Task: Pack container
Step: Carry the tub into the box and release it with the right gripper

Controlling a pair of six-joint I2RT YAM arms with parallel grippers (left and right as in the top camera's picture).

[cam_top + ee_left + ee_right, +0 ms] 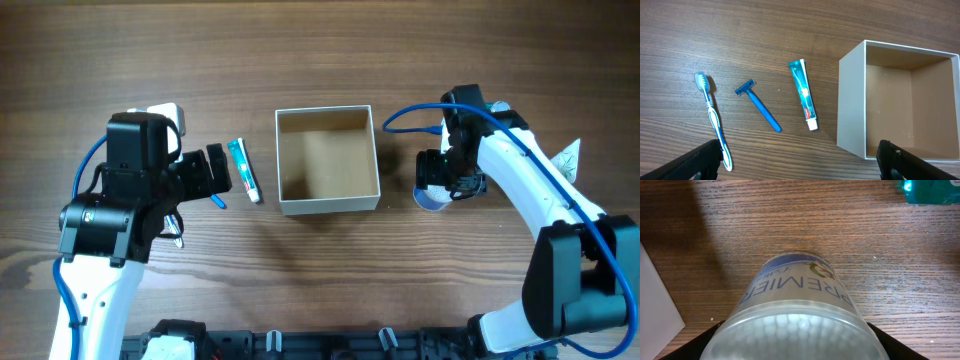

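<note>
The container (328,206), a square open white box with a tan inside, stands mid-table and holds nothing; its wall shows in the left wrist view (852,105) and a corner in the right wrist view (655,305). My left gripper (215,175) is open and empty (800,170), above the wood beside a toothpaste tube (243,170) (804,94), a blue razor (757,105) and a blue-white toothbrush (712,120). My right gripper (445,180) (795,347) is shut on a round clear jar of cotton swabs (430,197) (800,295), right of the box.
A teal item (935,190) lies on the wood beyond the jar. A pale packet (570,155) lies at the far right, partly behind my right arm. A black rail (300,345) runs along the front edge.
</note>
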